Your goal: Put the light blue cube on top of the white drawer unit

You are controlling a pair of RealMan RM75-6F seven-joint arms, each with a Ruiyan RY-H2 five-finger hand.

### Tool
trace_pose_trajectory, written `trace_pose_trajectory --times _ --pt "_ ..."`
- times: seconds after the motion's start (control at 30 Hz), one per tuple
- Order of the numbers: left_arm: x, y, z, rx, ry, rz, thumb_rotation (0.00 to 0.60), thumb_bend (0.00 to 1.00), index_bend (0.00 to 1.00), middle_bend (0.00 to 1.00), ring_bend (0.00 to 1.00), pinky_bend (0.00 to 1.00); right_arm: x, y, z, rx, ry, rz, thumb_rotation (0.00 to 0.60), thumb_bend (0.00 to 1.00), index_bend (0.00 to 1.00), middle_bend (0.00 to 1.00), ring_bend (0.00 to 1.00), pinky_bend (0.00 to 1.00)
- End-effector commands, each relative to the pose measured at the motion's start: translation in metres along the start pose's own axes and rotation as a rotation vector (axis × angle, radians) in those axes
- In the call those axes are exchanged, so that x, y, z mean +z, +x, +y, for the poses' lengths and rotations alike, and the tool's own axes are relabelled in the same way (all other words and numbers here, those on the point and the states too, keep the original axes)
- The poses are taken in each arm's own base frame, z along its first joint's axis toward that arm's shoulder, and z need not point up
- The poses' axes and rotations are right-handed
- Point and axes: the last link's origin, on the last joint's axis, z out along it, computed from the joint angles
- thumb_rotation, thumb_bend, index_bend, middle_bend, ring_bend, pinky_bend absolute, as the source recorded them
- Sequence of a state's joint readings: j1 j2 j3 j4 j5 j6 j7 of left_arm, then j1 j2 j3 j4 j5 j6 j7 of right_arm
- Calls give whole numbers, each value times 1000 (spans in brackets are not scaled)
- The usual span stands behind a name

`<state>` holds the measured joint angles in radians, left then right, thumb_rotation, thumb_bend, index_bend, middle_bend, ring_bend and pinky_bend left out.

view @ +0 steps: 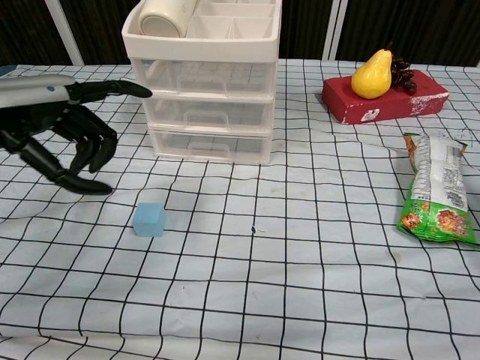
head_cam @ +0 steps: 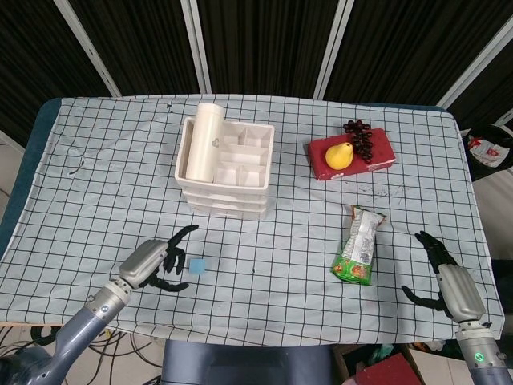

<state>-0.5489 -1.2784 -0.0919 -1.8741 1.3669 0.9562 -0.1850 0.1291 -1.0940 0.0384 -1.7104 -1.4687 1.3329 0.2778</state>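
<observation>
— How is the left hand set?
— Half closed, fingers apart and curved downward, holding nothing. It hovers just beside the light blue cube, on the cube's left, not touching it.
— And the right hand?
— Also empty, fingers apart, at the worktop's near right edge, well apart from everything else.
— What else is around?
— The white drawer unit stands behind the cube, three clear-fronted drawers under a divided top tray, with a cream cylindrical bottle lying in the tray's left side. Further right a red box carries a yellow pear and dark grapes; a green snack packet lies nearer.
— The cube itself?
— Small, pale blue, flat on the checked cloth, open space all around it.
</observation>
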Motion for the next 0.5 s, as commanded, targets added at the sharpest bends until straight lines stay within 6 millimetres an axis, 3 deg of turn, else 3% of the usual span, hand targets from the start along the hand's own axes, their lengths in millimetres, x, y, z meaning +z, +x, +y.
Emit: trace_pose_trajectory --times 0.03,0.23,0.5 --pt "28 -6 12 -90 -8 20 600 222 0 809 784 730 0 0 0 5 -2 0 600 206 0 0 0 153" --pt "55 -12 14 -211 30 55 600 233 16 835 808 749 1 1 0 17 -6 -1 600 207 0 0 0 153" --pt "73 -12 11 -266 69 69 600 234 22 842 815 751 2 2 0 32 -10 -1 600 206 0 0 0 153"
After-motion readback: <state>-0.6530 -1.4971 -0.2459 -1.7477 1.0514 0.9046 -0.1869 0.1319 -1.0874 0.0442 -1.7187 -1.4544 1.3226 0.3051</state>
